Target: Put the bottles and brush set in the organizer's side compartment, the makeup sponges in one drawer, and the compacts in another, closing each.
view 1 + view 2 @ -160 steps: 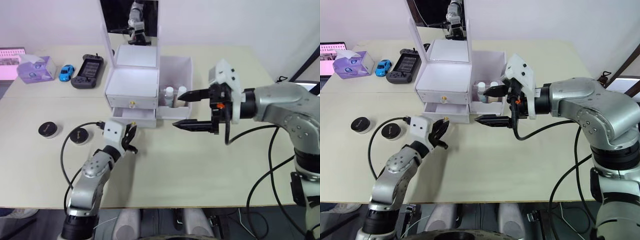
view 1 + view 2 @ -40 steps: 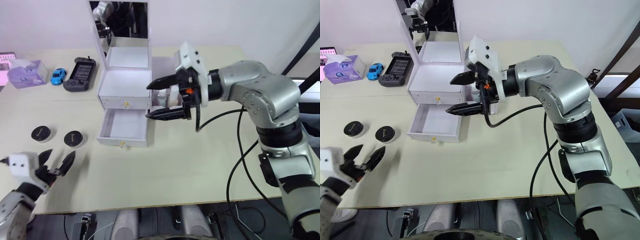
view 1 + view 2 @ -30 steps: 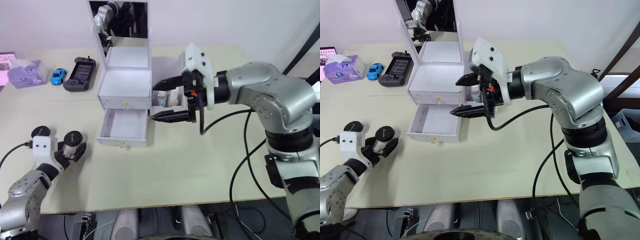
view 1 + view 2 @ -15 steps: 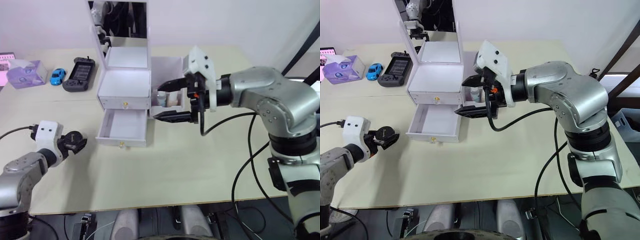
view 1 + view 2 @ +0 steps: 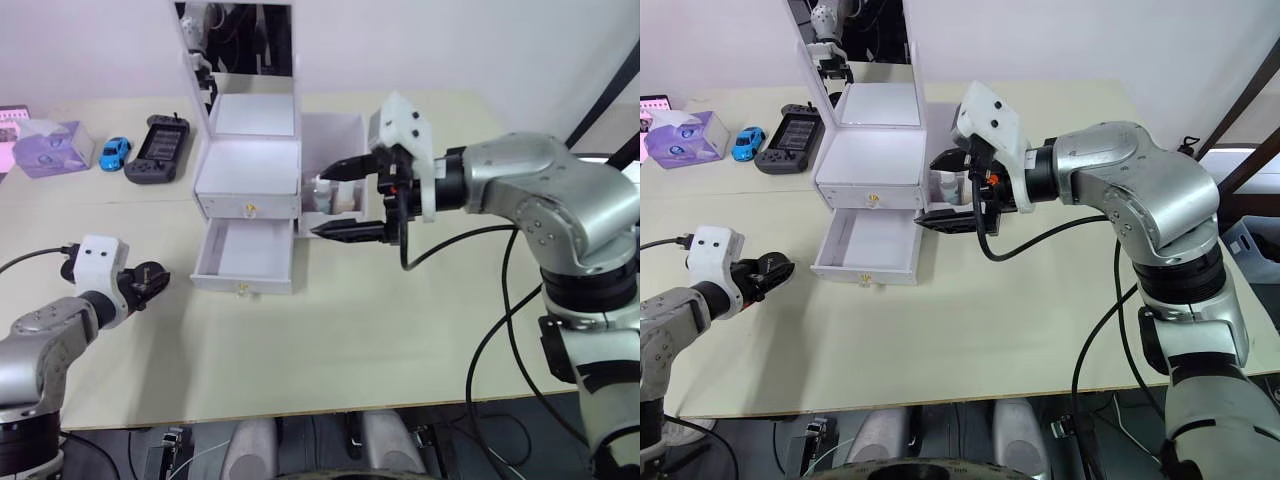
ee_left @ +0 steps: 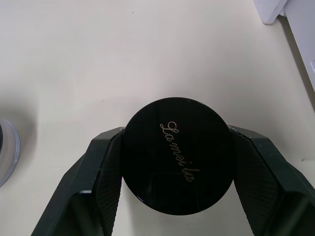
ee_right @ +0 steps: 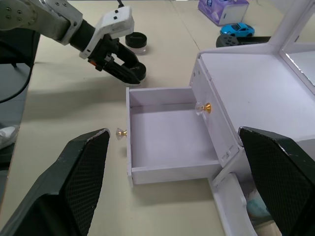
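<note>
In the left wrist view the left gripper (image 6: 176, 169) has its two fingers (image 6: 106, 169) pressed against opposite sides of a round black compact (image 6: 177, 169) with gold script on its lid, and the pale rim of the second compact (image 6: 7, 150) shows at the frame's edge; the head views show that grip only as a dark lump at the fingertips, on the table (image 5: 330, 330) near the robot's left. The right wrist view gives a closer look at the inside of the pulled-out lower drawer (image 7: 170, 142), bare and white, with its gold knob (image 7: 121, 132) facing the table's front edge; the left gripper sits on the gripped compact just beyond the drawer's corner. From the head, the right gripper (image 5: 350, 200) hovers with fingers wide apart in front of the organizer (image 5: 250, 175), level with the side compartment (image 5: 335, 135) where the bottles (image 5: 325, 192) stand. A purple tissue box (image 5: 42, 145), a blue toy car (image 5: 116, 151) and a game controller (image 5: 155, 160) lie along the far left of the table. Compared with half a second ago, the left gripper's position is almost unchanged, while a second ago its fingers were spread around the compact without clamping it
</note>
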### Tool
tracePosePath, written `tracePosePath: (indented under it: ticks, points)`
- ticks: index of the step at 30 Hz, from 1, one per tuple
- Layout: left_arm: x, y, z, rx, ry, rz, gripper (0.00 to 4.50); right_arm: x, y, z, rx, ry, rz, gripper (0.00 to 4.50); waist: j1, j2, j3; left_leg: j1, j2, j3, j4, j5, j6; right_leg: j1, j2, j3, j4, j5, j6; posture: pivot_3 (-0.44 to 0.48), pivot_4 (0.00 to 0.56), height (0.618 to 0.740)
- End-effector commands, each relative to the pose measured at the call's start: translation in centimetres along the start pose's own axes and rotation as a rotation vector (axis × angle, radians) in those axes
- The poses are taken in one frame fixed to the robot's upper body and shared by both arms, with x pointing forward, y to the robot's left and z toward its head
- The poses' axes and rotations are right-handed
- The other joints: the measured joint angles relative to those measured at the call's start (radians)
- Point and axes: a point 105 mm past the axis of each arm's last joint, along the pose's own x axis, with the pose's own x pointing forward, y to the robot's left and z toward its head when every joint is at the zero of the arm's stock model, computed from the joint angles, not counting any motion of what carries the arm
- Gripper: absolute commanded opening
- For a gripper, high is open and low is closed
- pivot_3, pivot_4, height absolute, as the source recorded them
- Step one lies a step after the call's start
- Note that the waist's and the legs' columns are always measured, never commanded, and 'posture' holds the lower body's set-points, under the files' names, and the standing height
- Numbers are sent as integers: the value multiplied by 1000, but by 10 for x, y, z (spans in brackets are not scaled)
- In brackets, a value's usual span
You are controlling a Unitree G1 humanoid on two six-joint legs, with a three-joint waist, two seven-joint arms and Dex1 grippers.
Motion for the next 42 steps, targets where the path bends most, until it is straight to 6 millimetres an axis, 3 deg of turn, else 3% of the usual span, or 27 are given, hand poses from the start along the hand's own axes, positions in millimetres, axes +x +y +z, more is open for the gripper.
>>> tracePosePath:
  ticks: [1, 5, 10, 13, 15, 18, 25, 42]
  points:
    - [-10, -3, 47, 31, -197, -40, 2613, -5, 0, 7, -42, -18, -20, 4500, 2, -1, 0, 0, 0, 0, 0, 0, 0, 0, 0, 0, 0, 0, 0, 0, 150, 740]
    - [-38, -16, 91, 144, -368, -204, 2613, -6, 0, 9, -39, -23, -16, 4500, -3, -1, 0, -1, 0, 0, 0, 0, 0, -1, 0, 0, -1, 0, 0, 0, 150, 740]
    - [-55, -53, 105, 268, -376, -469, 2613, -7, -3, 8, -41, -20, -28, 4500, -4, 0, 1, -2, 0, 0, -1, 0, 0, -2, 0, 0, -1, 0, 0, 0, 150, 740]
    - [-56, -76, 103, 307, -336, -603, 2613, -6, -3, 9, -40, -24, -33, 4500, 0, 0, 1, -2, 0, 0, 0, 0, 0, -2, 0, 0, -1, 0, 0, 0, 150, 740]
    - [-52, -86, 95, 350, -293, -666, 2613, -7, -2, 10, -38, -30, -36, 4500, -1, 0, 1, -2, 0, 0, 0, 0, 0, -1, 0, 0, -1, 0, 0, 0, 150, 740]
    - [-39, -85, 84, 404, -233, -686, 2613, -9, -1, 11, -38, -34, -48, 4500, -3, 0, 1, -2, 0, 1, 0, 0, 0, -1, 0, 0, -1, 0, 0, 0, 150, 740]
    - [-6, -93, 84, 473, -187, -715, 2613, -17, 1, 8, -20, -25, -108, 4500, 0, 0, 1, -3, 0, 0, 0, 0, 0, -2, 1, 0, -1, 0, 0, 0, 150, 740]
    - [21, -90, 70, 552, -141, -715, 2613, -27, 3, 7, -1, -15, -176, 4500, -1, 0, 1, -4, 0, 0, 0, 0, 1, -3, 1, 0, -1, -1, 1, 0, 150, 740]
